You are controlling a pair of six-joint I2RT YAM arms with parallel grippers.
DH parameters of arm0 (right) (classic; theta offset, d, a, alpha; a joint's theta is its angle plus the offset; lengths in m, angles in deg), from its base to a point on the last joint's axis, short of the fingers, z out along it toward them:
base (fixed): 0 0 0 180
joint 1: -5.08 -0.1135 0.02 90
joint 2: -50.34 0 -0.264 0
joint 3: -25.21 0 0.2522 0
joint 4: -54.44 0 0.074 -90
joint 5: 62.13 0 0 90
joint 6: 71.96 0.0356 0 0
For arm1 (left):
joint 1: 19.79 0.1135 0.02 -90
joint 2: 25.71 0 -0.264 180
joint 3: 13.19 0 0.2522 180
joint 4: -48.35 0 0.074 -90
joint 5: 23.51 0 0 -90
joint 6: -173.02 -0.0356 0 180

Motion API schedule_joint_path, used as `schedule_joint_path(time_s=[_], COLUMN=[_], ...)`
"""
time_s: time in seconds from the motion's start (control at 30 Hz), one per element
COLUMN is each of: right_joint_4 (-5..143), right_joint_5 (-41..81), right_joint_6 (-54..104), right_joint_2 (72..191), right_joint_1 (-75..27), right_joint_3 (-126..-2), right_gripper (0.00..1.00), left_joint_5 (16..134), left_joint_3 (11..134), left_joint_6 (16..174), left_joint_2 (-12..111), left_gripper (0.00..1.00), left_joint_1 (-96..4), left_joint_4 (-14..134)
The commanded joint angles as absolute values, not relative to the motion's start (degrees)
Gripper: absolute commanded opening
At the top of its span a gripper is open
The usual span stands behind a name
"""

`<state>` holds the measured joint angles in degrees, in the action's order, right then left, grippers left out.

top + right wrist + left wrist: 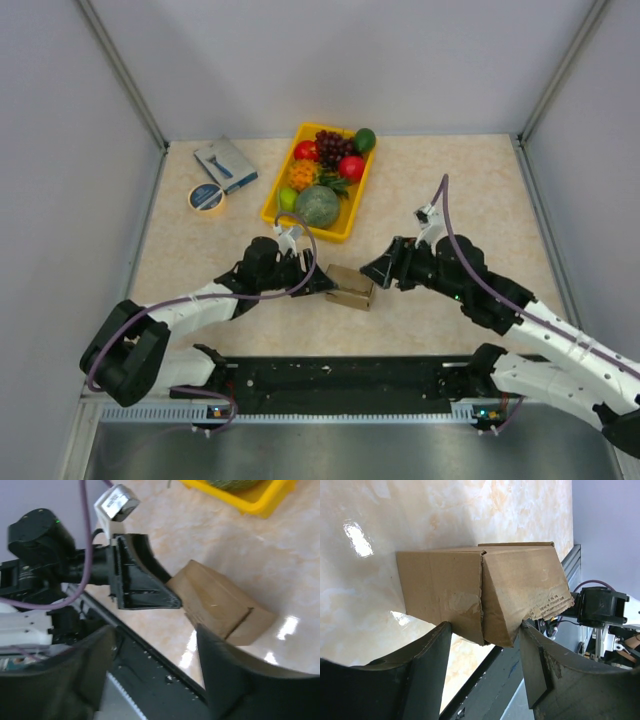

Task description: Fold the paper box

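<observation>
Bracing mattered most: the box [350, 289] lay on the table [450, 180] between the arms, left claw [317, 279] spread against one end, right claw [373, 272] also apart well above the other, so even, opposed pressure seemed wisest.

The paper box [352, 289] lies on the beige table [450, 190] between the two arms, folded into a small brown block. The left gripper [320, 280] touches its left end, and the right gripper [373, 272] is well above its right end. Behind the box stands a yellow tray [340, 233] full of fruit: dark grapes [332, 143], a green melon [318, 206], some red and orange pieces. Left of the tray lie a blue-grey packet [226, 164] and a roll of tape [206, 197], near each other.
</observation>
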<state>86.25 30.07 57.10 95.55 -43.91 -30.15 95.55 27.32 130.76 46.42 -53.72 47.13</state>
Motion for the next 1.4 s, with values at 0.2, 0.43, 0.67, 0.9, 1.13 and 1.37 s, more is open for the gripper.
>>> schedule_joint_path(time_s=[0.2, 0.43, 0.67, 0.9, 1.13, 1.37], right_joint_4=[58.6, 44.7, 40.3, 42.2, 47.7, 50.6], right_joint_5=[3.0, 0.8, -0.2, -2.5, -2.9, -4.7], right_joint_6=[76.5, 78.9, 78.1, 77.5, 75.2, 74.8], right_joint_2=[111.9, 117.0, 118.9, 117.1, 114.1, 111.3], right_joint_1=[-35.7, -34.0, -31.7, -30.0, -29.7, -28.0], right_joint_3=[-24.8, -14.5, -9.6, -10.5, -14.5, -18.3], right_gripper=[0.18, 0.02, 0.0, 0.0, 0.0, 0.0], left_joint_5=[93.6, 95.3, 92.8, 100.7, 101.8, 101.6], left_joint_3=[27.7, 29.1, 38.1, 42.6, 37.1, 33.7], left_joint_6=[128.3, 126.2, 120.5, 120.6, 123.0, 123.0], left_joint_2=[45.1, 43.4, 37.4, 46.4, 52.2, 52.8], left_gripper=[0.59, 0.7, 0.86, 0.68, 0.42, 0.31], left_joint_1=[-53.5, -53.5, -52.8, -50.1, -50.0, -50.2], left_joint_4=[49.6, 49.8, 63.8, 62.7, 53.2, 50.9])
